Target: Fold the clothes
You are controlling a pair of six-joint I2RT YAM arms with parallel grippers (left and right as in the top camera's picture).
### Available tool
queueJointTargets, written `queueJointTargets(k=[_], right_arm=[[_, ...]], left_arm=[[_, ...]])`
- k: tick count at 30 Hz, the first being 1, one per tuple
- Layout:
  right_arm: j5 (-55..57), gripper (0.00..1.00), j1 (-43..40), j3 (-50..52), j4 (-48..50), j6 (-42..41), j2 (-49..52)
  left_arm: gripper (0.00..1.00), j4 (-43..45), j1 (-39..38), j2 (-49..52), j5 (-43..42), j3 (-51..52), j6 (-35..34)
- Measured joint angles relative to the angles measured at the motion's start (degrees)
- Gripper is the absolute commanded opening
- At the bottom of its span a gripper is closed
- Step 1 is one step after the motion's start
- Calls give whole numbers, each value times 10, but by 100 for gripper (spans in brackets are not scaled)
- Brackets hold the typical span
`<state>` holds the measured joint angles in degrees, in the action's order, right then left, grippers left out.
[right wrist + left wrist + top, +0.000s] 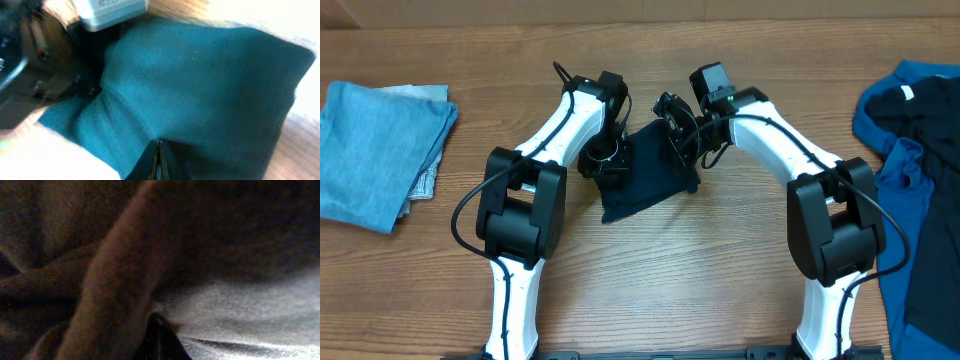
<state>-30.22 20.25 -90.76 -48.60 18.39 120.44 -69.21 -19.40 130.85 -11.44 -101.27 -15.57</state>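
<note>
A very dark navy garment (645,175) lies bunched into a small folded shape on the wooden table between my two arms. My left gripper (607,158) is at its left edge and is shut on the cloth; the left wrist view is filled with dark folds (125,280) around the closed fingertips (159,330). My right gripper (682,140) is at its upper right edge, shut on the same garment (200,85), fingertips (159,150) pressed together in the fabric.
A folded light blue garment on a pale grey one (380,150) lies at the far left. A pile of royal blue and dark clothes (910,140) lies at the right edge. The other arm's gripper body (35,65) shows in the right wrist view.
</note>
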Motion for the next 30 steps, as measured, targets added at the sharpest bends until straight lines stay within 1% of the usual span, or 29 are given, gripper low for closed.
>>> queueJointTargets(k=[3,7,10,13,18,19,20,22,24,25,26,27,28,30], right_arm=[[-2,4,0,-52,-12,-3,0],[9,4,0,-35,37,-4,1],[29,4,0,-33,49,-4,14],[49,4,0,-33,55,-4,68],[52,4,-8,-32,78,-4,75],[53,4,-8,-32,78,-8,75],[53,8,-8,-35,74,-17,75],[51,11,-8,-55,58,-27,75],[52,15,-11,-90,53,-33,75],[51,15,-14,-100,45,-35,75],[49,15,-15,-114,33,-41,75],[48,15,-19,-139,12,-53,75],[47,15,-19,-154,-3,-60,75],[45,15,-20,-183,-48,-66,75]], left_arm=[[5,0,0,0,0,0,0],[5,0,0,0,1,0,0],[5,0,0,0,1,0,0],[6,0,0,0,1,0,0],[4,-1,0,0,2,0,0],[4,-1,0,0,2,0,1],[4,-2,0,0,3,0,11],[5,-13,-1,0,28,-8,23],[13,-17,0,0,81,-33,45],[20,-16,1,-5,94,-42,60],[32,-16,1,-23,107,-49,87],[50,-15,0,-52,114,-56,113],[59,-15,0,-91,121,-66,143],[74,-43,0,-133,125,-74,187]])
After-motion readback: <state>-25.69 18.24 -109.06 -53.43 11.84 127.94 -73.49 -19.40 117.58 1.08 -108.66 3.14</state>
